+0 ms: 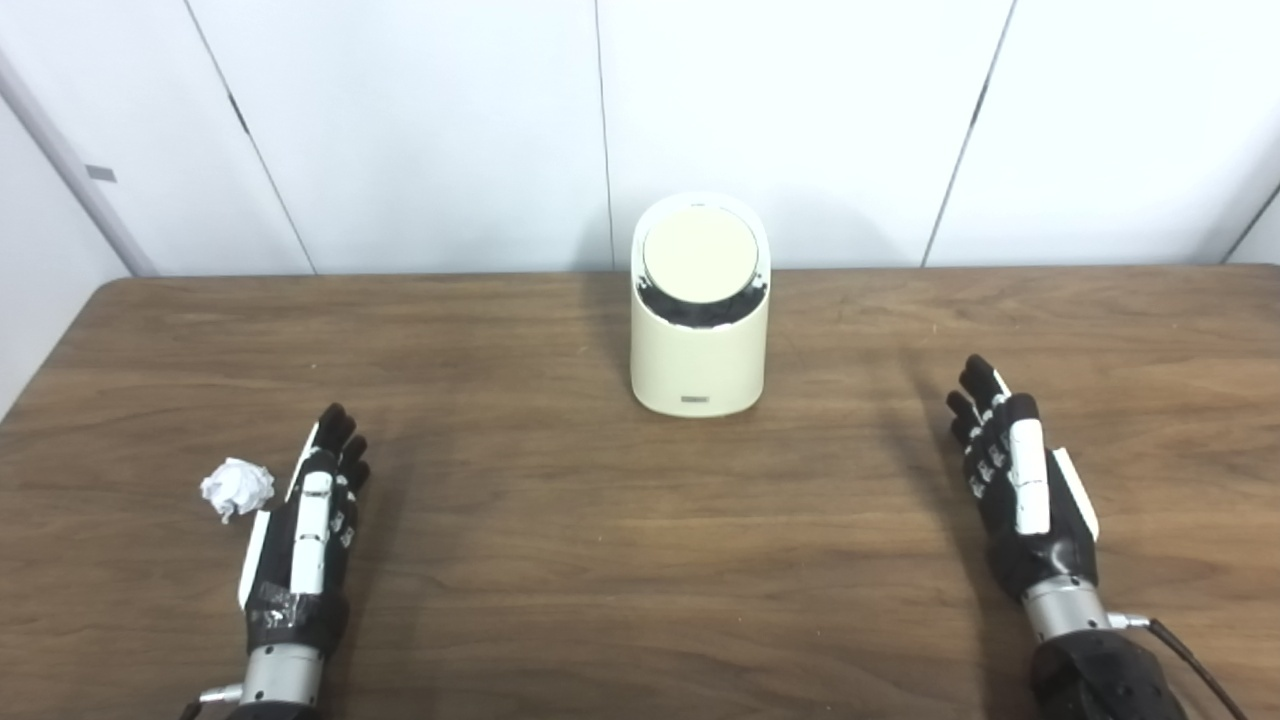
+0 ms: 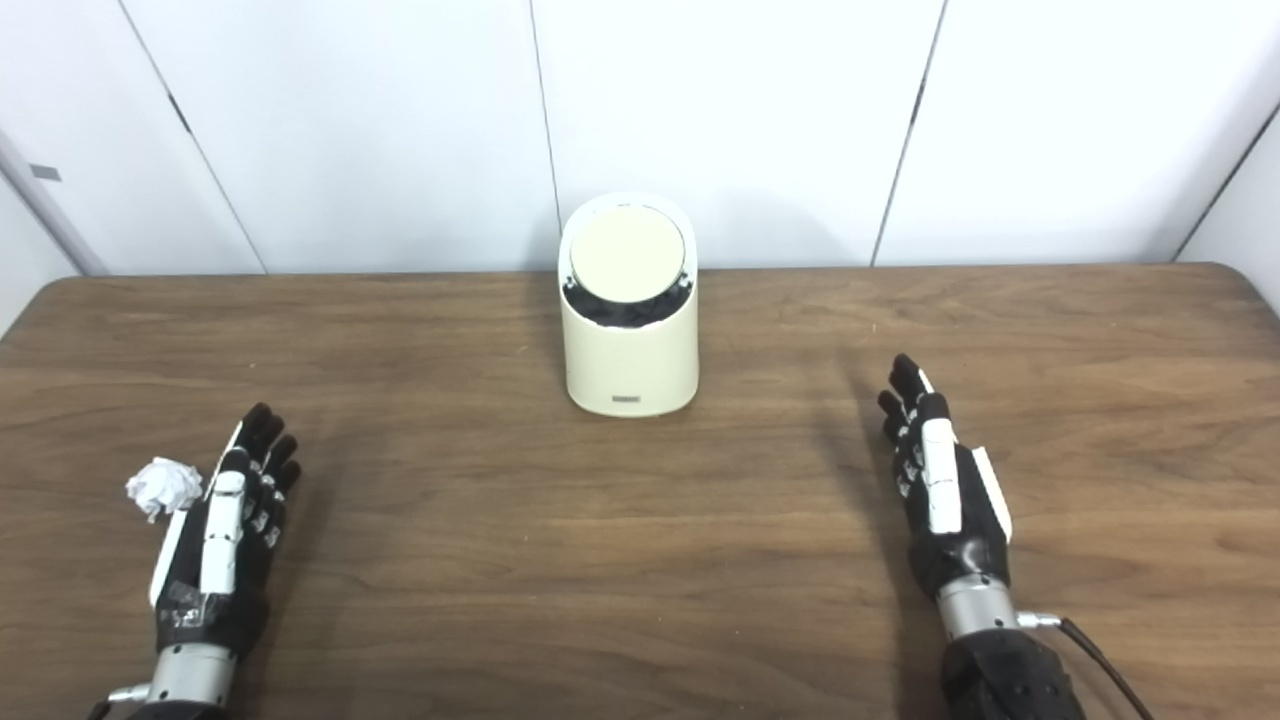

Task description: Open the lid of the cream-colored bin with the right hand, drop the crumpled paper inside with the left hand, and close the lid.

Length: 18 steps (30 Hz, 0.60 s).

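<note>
A crumpled white paper ball (image 1: 236, 487) lies near the table's (image 1: 560, 560) left edge, just beside the left hand (image 1: 312, 520). Both it and the right hand (image 1: 1020, 480) rest released, fingers extended. The cream-colored bin (image 1: 700, 330) stands at the far edge, its round lid (image 1: 700, 250) down.

You can't read the small label (image 1: 696, 400) at the foot of the cream-colored bin (image 1: 700, 350); it's too tiny. Both forearms are cut off by the bottom edge, and the dark gap under the lid (image 1: 699, 250) hides the bin's inside.

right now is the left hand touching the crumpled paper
Cannot tell. In both eye views the crumpled paper lies right against the outer edge of the left hand, with no clear strip of table between them and no plain contact either.
</note>
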{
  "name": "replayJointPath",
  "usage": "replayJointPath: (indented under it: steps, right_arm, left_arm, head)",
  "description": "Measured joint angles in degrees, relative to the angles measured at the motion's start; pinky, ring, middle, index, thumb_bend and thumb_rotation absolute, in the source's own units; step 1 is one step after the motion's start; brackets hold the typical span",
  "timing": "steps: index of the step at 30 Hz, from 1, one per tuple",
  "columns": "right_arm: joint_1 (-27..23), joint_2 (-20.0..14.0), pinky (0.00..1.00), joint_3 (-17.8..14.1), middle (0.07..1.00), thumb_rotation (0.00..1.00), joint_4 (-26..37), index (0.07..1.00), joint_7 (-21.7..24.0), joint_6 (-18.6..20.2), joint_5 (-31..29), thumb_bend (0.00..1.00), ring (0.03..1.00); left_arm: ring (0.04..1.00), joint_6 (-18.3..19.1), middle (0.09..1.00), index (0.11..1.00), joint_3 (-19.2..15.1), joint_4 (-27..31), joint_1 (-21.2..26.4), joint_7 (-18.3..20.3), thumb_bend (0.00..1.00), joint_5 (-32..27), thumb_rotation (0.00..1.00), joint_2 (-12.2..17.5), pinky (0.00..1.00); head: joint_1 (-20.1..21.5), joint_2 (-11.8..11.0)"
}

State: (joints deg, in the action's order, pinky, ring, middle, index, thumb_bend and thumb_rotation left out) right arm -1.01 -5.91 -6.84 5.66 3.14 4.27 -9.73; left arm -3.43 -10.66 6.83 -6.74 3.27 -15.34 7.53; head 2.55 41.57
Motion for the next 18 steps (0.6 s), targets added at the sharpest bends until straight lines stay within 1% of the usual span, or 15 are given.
replayJointPath:
  steps: [5, 8, 18]
  right_arm:
    - [0.05, -0.12, 1.0, 0.03, 0.988, 1.0, 0.01, 0.955, 0.0, -0.07, 0.03, 0.51, 0.97]
    - [0.07, -0.13, 1.0, 0.02, 0.993, 1.0, 0.01, 0.957, 0.0, -0.11, 0.02, 0.51, 0.971]
    - [0.07, -0.4, 1.0, 0.15, 0.991, 1.0, -0.03, 0.957, 0.02, -0.2, 0.13, 0.52, 0.97]
  left_arm:
    - [0.991, 0.01, 0.996, 1.0, 0.13, 0.0, 0.01, 0.0, 0.45, 0.03, 0.87, 0.0, 1.0]
    - [0.975, 0.01, 0.984, 0.99, 0.13, 0.0, 0.0, -0.04, 0.44, 0.02, 0.86, -0.03, 1.0]
    - [0.986, 0.0, 0.996, 1.0, 0.2, 0.0, 0.0, -0.05, 0.43, 0.17, 0.87, -0.04, 1.0]
  head:
    - [-0.09, -0.18]
    - [-0.18, -0.35]
    - [-0.18, -0.62]
